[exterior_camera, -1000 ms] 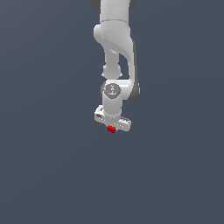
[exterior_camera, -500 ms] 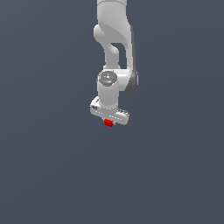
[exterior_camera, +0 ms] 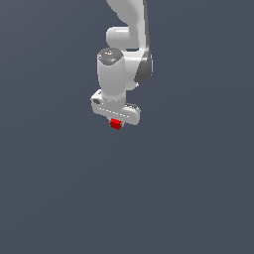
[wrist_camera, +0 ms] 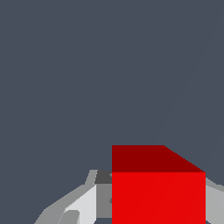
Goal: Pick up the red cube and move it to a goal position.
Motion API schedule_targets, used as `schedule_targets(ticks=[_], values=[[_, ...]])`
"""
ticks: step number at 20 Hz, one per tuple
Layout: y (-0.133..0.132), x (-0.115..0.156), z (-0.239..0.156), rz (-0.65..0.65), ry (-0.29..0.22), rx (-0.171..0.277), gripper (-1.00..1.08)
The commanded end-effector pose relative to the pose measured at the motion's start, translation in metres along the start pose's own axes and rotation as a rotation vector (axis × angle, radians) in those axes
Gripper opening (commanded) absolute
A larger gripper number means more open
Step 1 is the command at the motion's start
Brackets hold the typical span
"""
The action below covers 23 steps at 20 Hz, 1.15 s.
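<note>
The red cube [exterior_camera: 115, 124] is a tiny bright red block held right under the white gripper [exterior_camera: 115, 123], well above the grey floor in the exterior view. The white arm hangs down from the top of that view and its hand hides the fingers. In the wrist view the red cube [wrist_camera: 157, 188] fills the space between the grey fingers [wrist_camera: 81, 205], which press on both its sides. The gripper is shut on the cube. No goal marker shows in either view.
A plain dark grey surface [exterior_camera: 188, 198] fills the scene all round the arm. No other objects or edges show.
The gripper has risen with the red cube in it and moved slightly to the exterior view's left. The hand has tilted. The grip is unchanged.
</note>
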State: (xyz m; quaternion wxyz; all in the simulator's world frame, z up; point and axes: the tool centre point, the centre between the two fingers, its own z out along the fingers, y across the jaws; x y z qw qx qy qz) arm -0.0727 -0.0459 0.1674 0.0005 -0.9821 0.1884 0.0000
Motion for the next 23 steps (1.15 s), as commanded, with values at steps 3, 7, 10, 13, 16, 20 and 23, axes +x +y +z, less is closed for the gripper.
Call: schedule_targets(ticks=[3,7,10,13,16,20,23], values=[[0.015,-0.003,-0.039,0.0,0.0,0.0,-1.0],[0.026,-0.004,-0.067,0.0,0.0,0.0,-1.0],[0.032,-0.005,-0.083,0.0,0.0,0.0,-1.0],[0.036,-0.005,-0.094,0.0,0.0,0.0,-1.0],[0.038,-0.004,-0.1,0.0,0.0,0.0,-1.0],[0.038,-0.004,-0.1,0.0,0.0,-0.001,-1.0],[0.037,-0.003,-0.097,0.0,0.0,-0.001,-1.0]])
